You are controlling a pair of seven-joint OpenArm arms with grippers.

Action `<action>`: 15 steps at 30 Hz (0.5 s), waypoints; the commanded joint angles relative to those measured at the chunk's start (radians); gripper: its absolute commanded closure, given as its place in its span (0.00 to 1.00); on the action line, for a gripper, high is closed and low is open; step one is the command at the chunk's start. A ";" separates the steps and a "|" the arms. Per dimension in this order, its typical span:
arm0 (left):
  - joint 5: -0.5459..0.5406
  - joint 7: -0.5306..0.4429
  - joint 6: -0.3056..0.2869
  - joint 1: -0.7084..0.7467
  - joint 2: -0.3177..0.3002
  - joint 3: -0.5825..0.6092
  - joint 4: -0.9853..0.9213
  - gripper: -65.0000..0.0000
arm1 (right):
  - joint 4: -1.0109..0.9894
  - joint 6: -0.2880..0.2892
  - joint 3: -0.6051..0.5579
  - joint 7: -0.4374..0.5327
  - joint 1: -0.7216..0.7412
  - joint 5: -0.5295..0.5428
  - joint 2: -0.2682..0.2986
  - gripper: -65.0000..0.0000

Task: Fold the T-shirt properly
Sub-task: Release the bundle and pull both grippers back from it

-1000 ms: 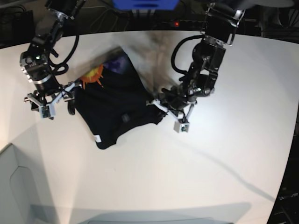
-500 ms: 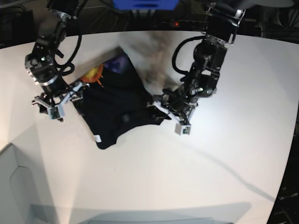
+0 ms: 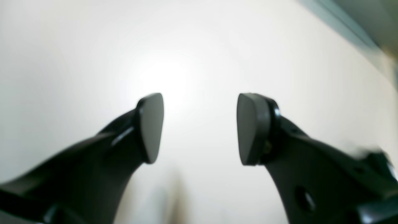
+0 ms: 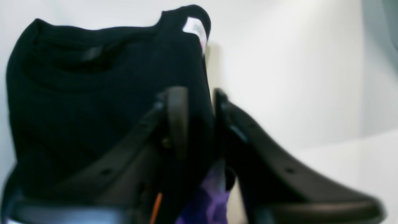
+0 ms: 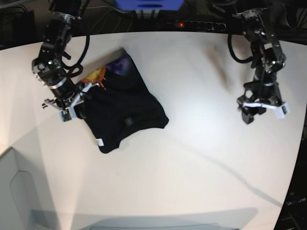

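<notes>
The T-shirt (image 5: 127, 112) lies bunched on the white table, black side up, with orange and purple print showing at its far edge. Its small white label (image 5: 99, 142) sits at the near corner. In the base view my right gripper (image 5: 79, 103) is at the shirt's left edge. The right wrist view shows that gripper (image 4: 200, 124) shut on a fold of the black T-shirt (image 4: 93, 93), label (image 4: 194, 29) beyond it. My left gripper (image 5: 261, 111) hangs far to the right, away from the shirt. The left wrist view shows it (image 3: 199, 127) open with only bare table between its fingers.
A grey bin-like edge (image 5: 14, 191) sits at the near left corner. Cables and a blue box (image 5: 148, 4) line the table's far edge. The table's right rim (image 5: 300, 143) curves close to the left arm.
My left gripper opened, let go of the shirt's right edge and swung far right. My right gripper moved onto the shirt's left edge and closed on it.
</notes>
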 commanded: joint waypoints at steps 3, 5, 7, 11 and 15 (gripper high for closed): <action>-0.010 -0.013 -0.007 0.041 -0.005 -0.103 0.017 0.45 | -0.045 0.009 0.003 0.028 0.009 0.015 0.037 1.00; -0.010 -0.013 -0.007 0.063 -0.013 -0.129 0.017 0.45 | -0.079 0.009 0.021 0.028 0.008 0.015 0.054 1.00; -0.010 -0.013 -0.007 0.077 -0.014 -0.147 0.017 0.45 | -0.107 0.009 0.064 0.030 0.006 0.017 0.057 1.00; -0.010 -0.013 -0.007 0.080 -0.014 -0.156 0.017 0.45 | -0.118 0.009 0.138 0.030 0.006 0.021 0.055 1.00; -0.010 -0.013 -0.007 0.087 -0.010 -0.153 0.017 0.45 | -0.115 0.009 0.165 0.028 -0.015 0.023 0.054 1.00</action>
